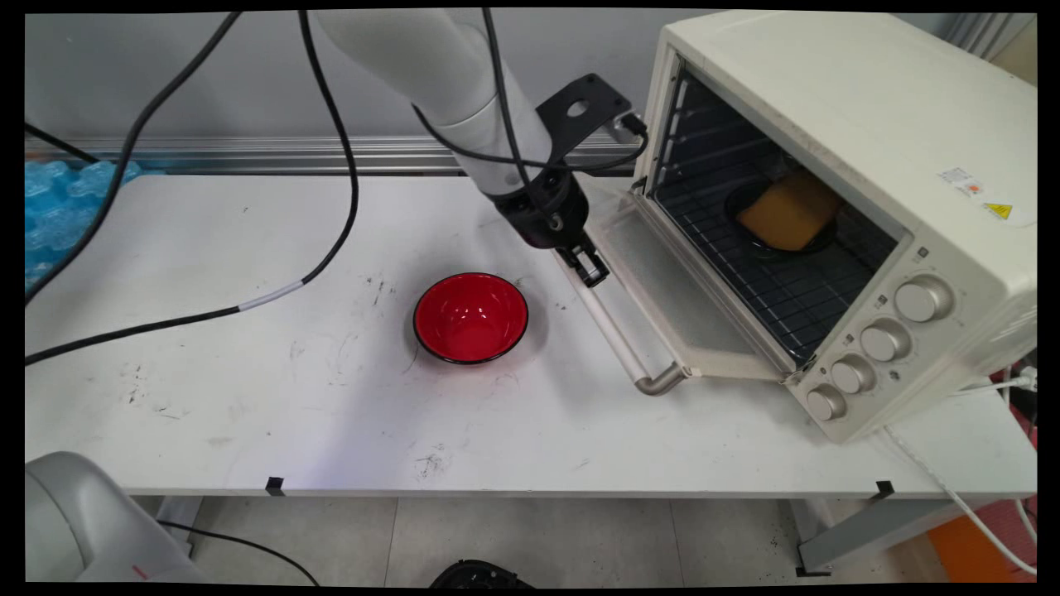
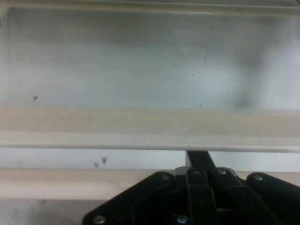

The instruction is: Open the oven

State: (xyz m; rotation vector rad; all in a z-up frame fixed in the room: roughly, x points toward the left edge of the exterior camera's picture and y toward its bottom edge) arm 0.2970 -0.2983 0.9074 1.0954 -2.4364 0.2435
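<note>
A cream toaster oven (image 1: 828,99) stands at the right with its door (image 1: 662,273) folded partway down. My gripper (image 1: 590,269) is shut, and its tips sit at the far end of the door's handle bar (image 1: 617,335). In the hand view the black fingers (image 2: 200,157) stand together and poke past the handle bar (image 2: 70,185) into the gap before the door's edge, with the door's glass (image 2: 140,61) beyond. Inside the oven an orange-yellow block (image 1: 791,211) rests on a dark plate on the rack. A red bowl (image 1: 470,317) sits empty left of the door.
Black cables (image 1: 331,165) hang from the arm and trail over the table's left half. Blue bubble wrap (image 1: 50,207) lies at the far left edge. Several knobs (image 1: 882,339) line the oven's front, and a white cord runs off its right side.
</note>
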